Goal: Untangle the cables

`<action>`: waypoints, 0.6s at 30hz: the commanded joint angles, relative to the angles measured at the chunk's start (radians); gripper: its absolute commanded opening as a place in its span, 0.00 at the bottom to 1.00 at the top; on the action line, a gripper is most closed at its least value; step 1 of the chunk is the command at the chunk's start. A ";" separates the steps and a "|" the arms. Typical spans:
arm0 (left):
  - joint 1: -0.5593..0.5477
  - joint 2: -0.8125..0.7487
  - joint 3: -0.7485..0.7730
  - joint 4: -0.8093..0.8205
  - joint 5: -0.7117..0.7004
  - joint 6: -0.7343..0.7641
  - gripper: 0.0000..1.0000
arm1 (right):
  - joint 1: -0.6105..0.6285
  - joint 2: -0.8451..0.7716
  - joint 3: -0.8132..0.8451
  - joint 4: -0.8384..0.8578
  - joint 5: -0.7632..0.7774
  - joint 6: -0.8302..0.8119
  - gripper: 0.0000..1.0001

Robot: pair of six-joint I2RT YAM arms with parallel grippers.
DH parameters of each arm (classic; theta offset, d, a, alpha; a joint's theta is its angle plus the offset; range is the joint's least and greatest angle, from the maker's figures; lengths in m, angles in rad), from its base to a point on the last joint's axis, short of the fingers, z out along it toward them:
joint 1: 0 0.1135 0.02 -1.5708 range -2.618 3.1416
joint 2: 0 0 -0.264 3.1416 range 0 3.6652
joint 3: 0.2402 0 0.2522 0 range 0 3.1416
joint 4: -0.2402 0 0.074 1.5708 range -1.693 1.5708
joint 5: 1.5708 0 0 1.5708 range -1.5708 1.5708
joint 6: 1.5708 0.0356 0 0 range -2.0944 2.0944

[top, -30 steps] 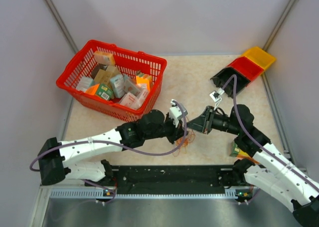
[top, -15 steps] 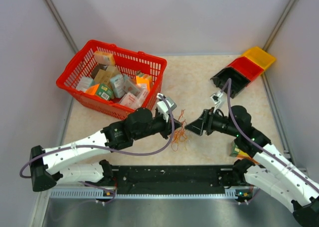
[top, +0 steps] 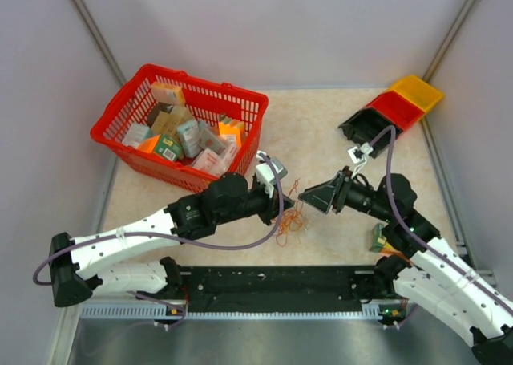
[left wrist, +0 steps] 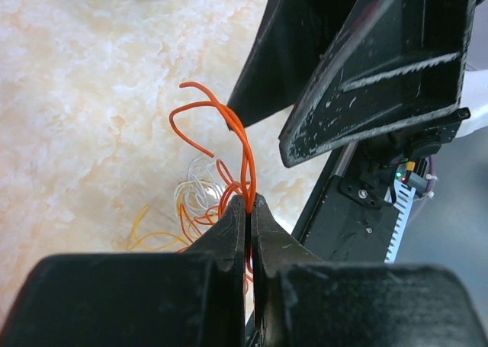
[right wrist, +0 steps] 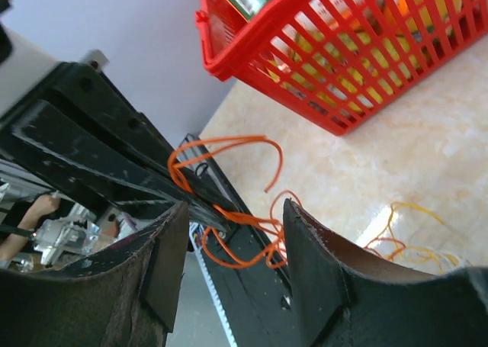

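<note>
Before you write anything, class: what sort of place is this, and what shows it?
Probably a robot test cell: left arm and right arm bolted to a table, plain enclosing walls, a red basket of boxes.

Your right gripper (right wrist: pixel 236 210), nearly shut a second ago, now stands with jaws parted, orange loops of the cables (top: pixel 290 215) showing between them. Your left gripper (top: pixel 283 202) has pulled back to the left, and the tangle hangs looser beside it.
</note>
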 commanded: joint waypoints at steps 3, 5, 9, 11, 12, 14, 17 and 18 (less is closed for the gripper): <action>0.002 0.002 0.026 0.061 0.054 -0.005 0.00 | -0.001 0.039 0.031 0.086 0.022 0.021 0.47; 0.002 0.004 0.027 0.062 0.061 -0.008 0.00 | -0.001 0.051 0.043 0.040 0.045 -0.042 0.46; 0.002 -0.001 0.023 0.065 0.083 -0.010 0.00 | -0.001 0.059 0.029 0.061 0.060 -0.119 0.47; 0.002 0.001 0.023 0.064 0.089 -0.010 0.00 | 0.001 0.079 0.026 0.093 0.042 -0.129 0.47; 0.002 0.004 0.024 0.064 0.090 -0.011 0.00 | 0.001 0.093 0.025 0.130 0.016 -0.129 0.47; 0.002 0.007 0.024 0.064 0.100 -0.013 0.00 | 0.004 0.117 0.017 0.188 -0.010 -0.116 0.47; 0.002 0.013 0.027 0.067 0.107 -0.016 0.00 | 0.002 0.160 0.017 0.242 -0.016 -0.093 0.46; 0.002 0.013 0.027 0.067 0.103 -0.016 0.00 | 0.004 0.177 0.019 0.259 -0.019 -0.082 0.42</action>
